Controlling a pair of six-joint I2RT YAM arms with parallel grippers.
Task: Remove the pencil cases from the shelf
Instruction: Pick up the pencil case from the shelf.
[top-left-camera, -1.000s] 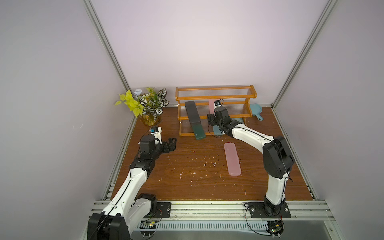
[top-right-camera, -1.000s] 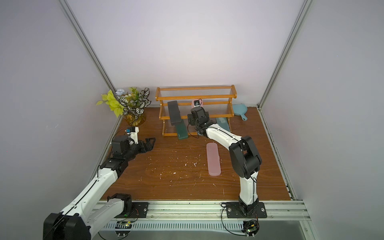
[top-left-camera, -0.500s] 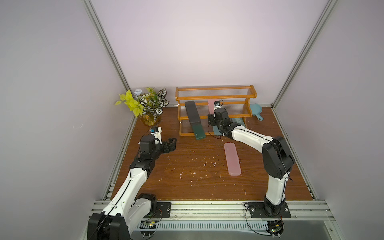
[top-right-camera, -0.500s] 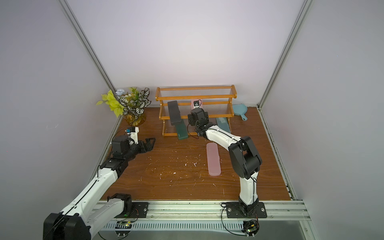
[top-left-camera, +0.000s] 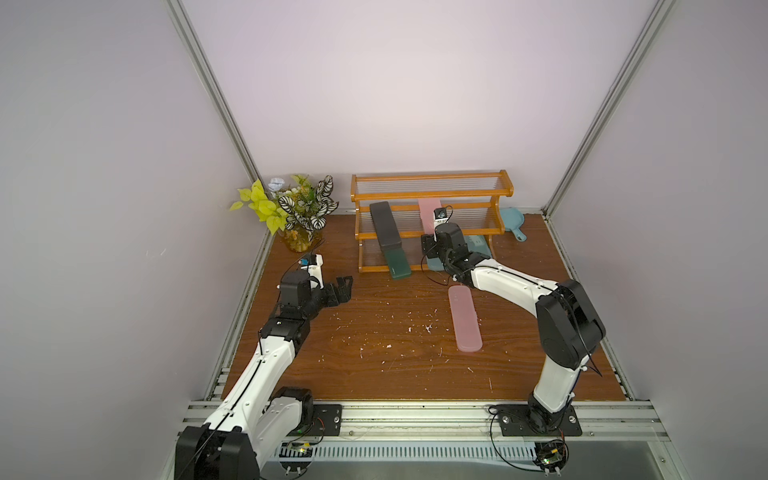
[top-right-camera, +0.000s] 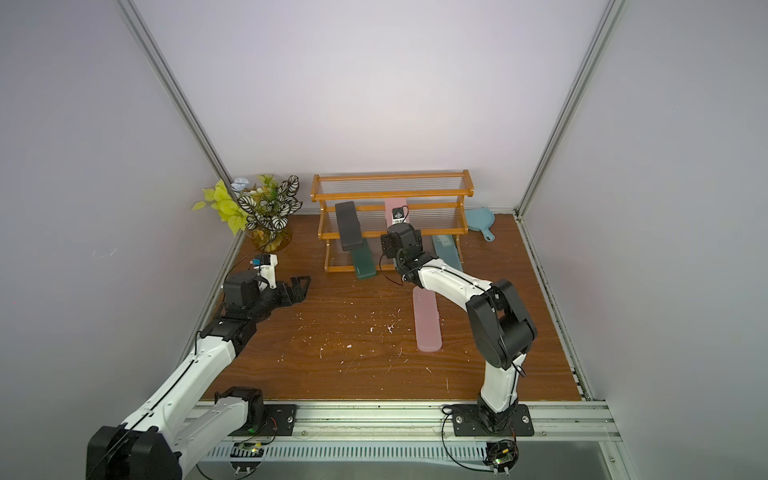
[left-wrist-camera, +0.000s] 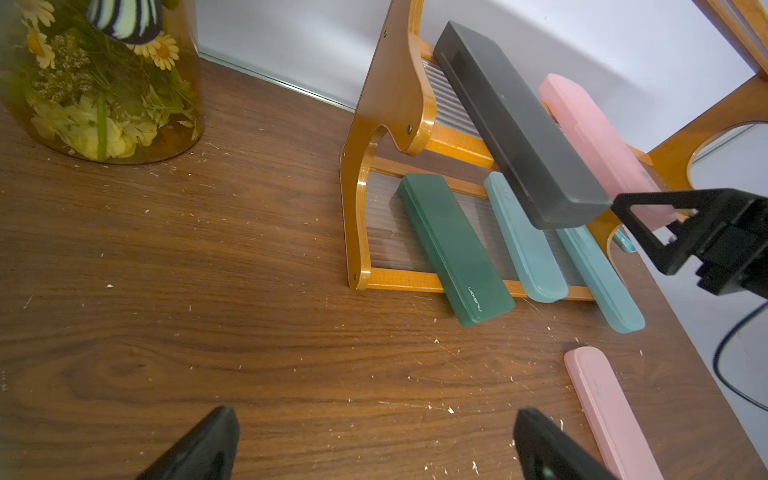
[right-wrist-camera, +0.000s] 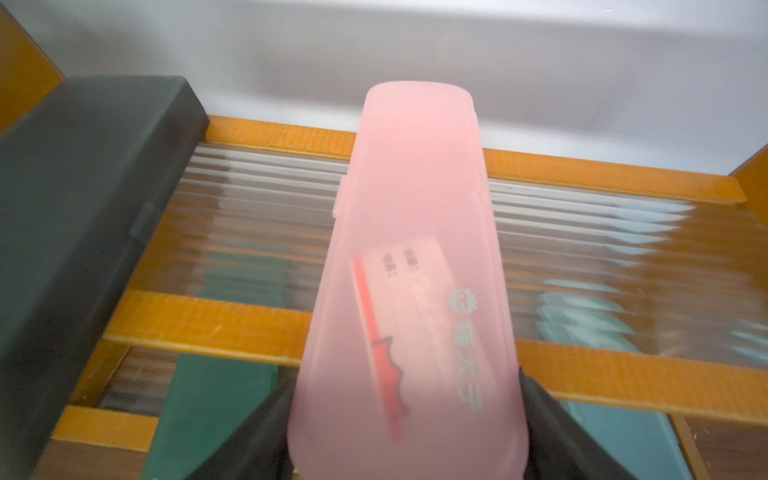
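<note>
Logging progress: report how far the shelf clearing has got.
Done: one pink case lies on the table. In hand: right gripper shut on the second pink case, on the shelf. Remaining: black case, dark green case, two teal cases; left gripper open.

The right end effector (right-wrist-camera: 409, 432) has been closed around the pink pencil case (right-wrist-camera: 415, 232) on the shelf (right-wrist-camera: 623, 180), at twelve o'clock.
</note>
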